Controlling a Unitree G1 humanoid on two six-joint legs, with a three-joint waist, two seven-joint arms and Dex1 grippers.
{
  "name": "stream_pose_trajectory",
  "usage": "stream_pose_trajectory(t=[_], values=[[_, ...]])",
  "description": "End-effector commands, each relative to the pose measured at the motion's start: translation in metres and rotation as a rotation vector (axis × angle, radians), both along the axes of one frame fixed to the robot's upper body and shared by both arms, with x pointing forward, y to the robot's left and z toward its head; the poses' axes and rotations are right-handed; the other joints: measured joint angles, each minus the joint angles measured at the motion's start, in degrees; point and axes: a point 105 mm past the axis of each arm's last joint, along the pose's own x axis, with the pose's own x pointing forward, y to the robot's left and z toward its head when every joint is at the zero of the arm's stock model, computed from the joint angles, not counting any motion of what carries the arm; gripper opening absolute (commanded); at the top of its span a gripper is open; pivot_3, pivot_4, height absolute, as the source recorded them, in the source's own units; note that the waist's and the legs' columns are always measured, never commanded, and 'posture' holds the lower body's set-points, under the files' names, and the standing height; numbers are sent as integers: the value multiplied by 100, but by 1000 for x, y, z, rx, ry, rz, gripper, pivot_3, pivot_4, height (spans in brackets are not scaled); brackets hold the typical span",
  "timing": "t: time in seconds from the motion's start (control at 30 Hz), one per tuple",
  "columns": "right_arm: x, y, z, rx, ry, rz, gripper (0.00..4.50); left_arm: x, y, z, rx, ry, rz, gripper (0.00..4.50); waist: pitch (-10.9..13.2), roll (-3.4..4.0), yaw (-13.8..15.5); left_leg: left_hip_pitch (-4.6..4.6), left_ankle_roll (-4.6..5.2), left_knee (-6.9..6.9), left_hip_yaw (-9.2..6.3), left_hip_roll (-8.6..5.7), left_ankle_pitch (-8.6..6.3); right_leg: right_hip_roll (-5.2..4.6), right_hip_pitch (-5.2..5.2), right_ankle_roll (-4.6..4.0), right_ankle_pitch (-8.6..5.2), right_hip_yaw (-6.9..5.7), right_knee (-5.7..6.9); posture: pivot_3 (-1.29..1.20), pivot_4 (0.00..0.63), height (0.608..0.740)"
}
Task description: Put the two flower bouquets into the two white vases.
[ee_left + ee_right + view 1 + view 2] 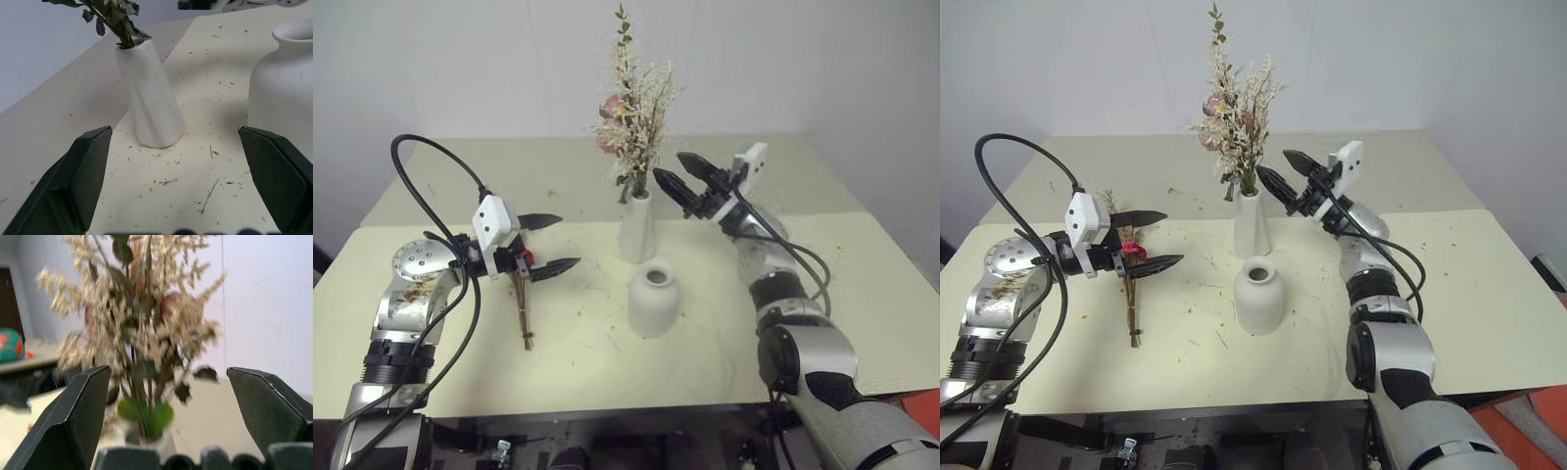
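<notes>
left eye view | tall vase (637,227): cream bouquet (631,117) | squat vase (653,302): seemingly empty

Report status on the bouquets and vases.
Both end effectors open, empty. Cream bouquet in tall vase. Brown bouquet flat on table; squat vase empty.

I see the cream bouquet (631,117) upright in the tall vase (637,227); the brown bouquet (1130,284) (magenta blooms) lies flat beside the empty squat vase (1259,295).
</notes>
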Motion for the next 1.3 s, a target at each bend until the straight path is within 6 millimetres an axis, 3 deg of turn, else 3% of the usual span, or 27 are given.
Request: stream_pose_trajectory(t=[0.03, 0.13, 0.27, 0.5, 0.6, 0.8, 1.0, 1.17, 1.3], values=[[-19, -19, 17, -121, -110, -31, 4467, -5, 5, 20, -32, -68, 116, 4500, 0, 0, 8, -1, 0, 0, 0, 0, 0, -1, 0, 0, 0, 1, -2, 0, 150, 740], [-30, -29, 12, -273, -69, -61, 4467, 0, 6, 26, -47, -30, 312, 4500, 1, -1, 27, -4, 0, 2, -1, -2, 0, -2, -1, 1, -1, 0, 0, 0, 150, 740], [-52, -35, 26, -397, -43, -79, 4467, -3, 13, 29, -80, 71, 634, 4500, 1, -1, 18, 2, 0, 8, -1, -2, 0, -1, 2, 32, -19, 2, 10, 0, 150, 740], [-82, -29, 25, -544, 139, -1, 4467, -21, 43, -2, 18, 287, 1099, 4500, 0, -5, 19, 6, 0, 9, -4, -2, -1, 2, 9, 49, -30, 2, 7, 0, 150, 740], [-97, -21, 27, -587, 180, 91, 4467, -21, 60, -14, -19, 313, 1264, 4500, 0, -6, 54, 10, 0, 9, -4, -5, -1, 1, 14, 49, -30, 1, 4, 0, 150, 740], [-123, 0, 34, -663, 108, 253, 4467, -22, 59, -27, -83, 371, 1303, 4500, 0, -7, 139, 1, -2, 8, -5, -5, -1, -1, 10, 35, -21, -2, -11, 0, 150, 740], [-123, 4, 29, -679, 87, 245, 4467, -14, 61, -48, -139, 511, 1333, 4500, -2, -11, 231, 2, -3, 11, -5, -5, -1, -1, 13, 45, -26, -4, -14, 0, 150, 740], [-121, -2, 26, -665, 99, 193, 4467, 11, 46, -41, -219, 621, 1246, 4500, 0, -16, 336, -5, -4, 13, -6, -6, 0, -3, 12, 31, -17, -10, -17, 0, 150, 740], [-123, -9, 23, -670, 114, 156, 4467, 17, 29, -38, -200, 645, 1154, 4500, 0, -16, 324, -10, -6, 12, -5, -9, 0, -7, 11, 21, -8, -9, -25, 0, 150, 740]])
